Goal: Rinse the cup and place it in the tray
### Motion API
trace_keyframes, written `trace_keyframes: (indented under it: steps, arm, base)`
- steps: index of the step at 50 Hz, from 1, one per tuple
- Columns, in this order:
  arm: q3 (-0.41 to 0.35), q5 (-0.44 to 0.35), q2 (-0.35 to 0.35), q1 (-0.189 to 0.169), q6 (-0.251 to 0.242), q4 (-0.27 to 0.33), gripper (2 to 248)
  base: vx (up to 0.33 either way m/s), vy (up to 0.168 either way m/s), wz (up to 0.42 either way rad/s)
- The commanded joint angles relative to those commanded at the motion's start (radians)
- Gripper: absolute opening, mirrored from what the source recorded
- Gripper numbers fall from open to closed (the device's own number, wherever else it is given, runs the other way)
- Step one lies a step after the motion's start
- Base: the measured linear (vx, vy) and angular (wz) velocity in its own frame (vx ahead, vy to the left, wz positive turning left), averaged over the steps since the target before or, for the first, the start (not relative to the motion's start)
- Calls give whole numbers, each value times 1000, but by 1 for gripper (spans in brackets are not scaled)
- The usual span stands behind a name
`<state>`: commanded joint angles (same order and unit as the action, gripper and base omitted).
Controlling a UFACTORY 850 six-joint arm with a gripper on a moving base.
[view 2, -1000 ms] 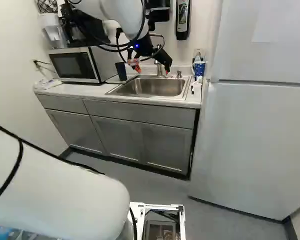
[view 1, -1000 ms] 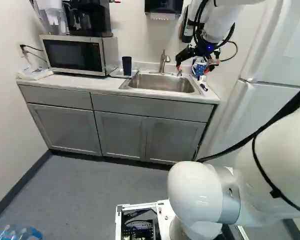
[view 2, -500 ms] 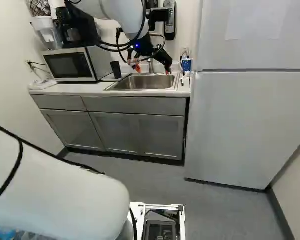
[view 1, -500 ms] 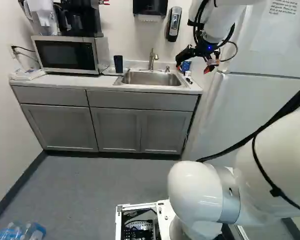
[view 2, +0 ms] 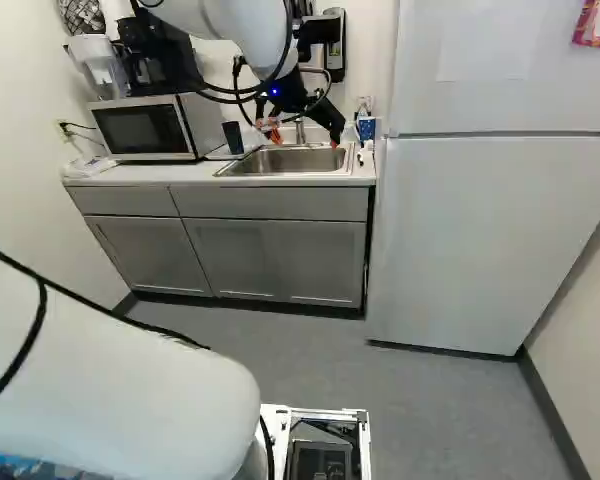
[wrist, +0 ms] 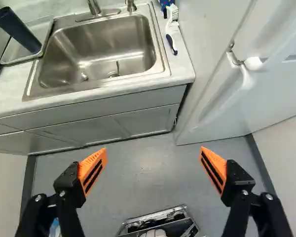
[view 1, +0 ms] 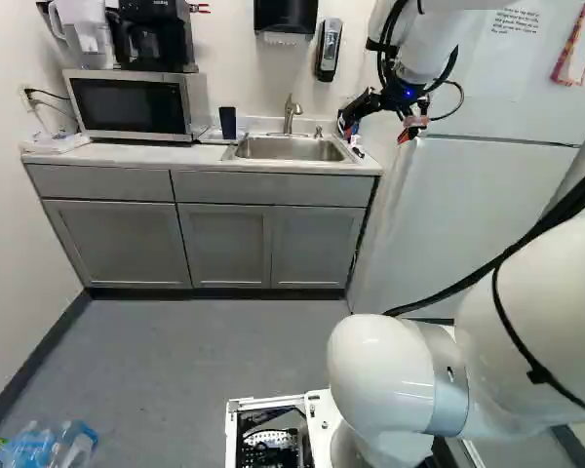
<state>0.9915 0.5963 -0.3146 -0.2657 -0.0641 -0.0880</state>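
Dark cup (view 1: 227, 123) standing on the tray (wrist: 40, 30), on the counter (view 1: 156, 152) between the microwave (view 1: 132, 105) and the sink (wrist: 103, 44). End effector (view 2: 305, 140) with its fingers wide apart, nothing between them. In the wrist view, sink and counter lie ahead of it, grey floor (wrist: 143, 170) beyond the gap between the fingers.

Blue patterned cup (view 2: 366, 127) at the other side of the sink, by the fridge (view 2: 480, 220); a white brush (wrist: 172, 25) lies near it. Faucet (view 1: 291, 110) at the sink's back edge.

Writing: white printed sheet (view 1: 516, 21) on the fridge, several short dark lines; red-edged sheet (view 1: 578, 44) farther along the same door. Label on the wall dispenser (view 1: 329, 49), too small to make out. Pale marking on the coffee maker (view 1: 160, 39), also too small. Clear bottles (view 1: 44, 448) at the left foot of the left base view; lettering on them cannot be told.
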Motion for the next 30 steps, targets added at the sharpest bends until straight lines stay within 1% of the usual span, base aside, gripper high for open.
trace_keyframes:
  steps: [30]
  arm:
    - [-1, -2, 0, 0, 0, 0, 247]
  base:
    - [2, 0, 1]
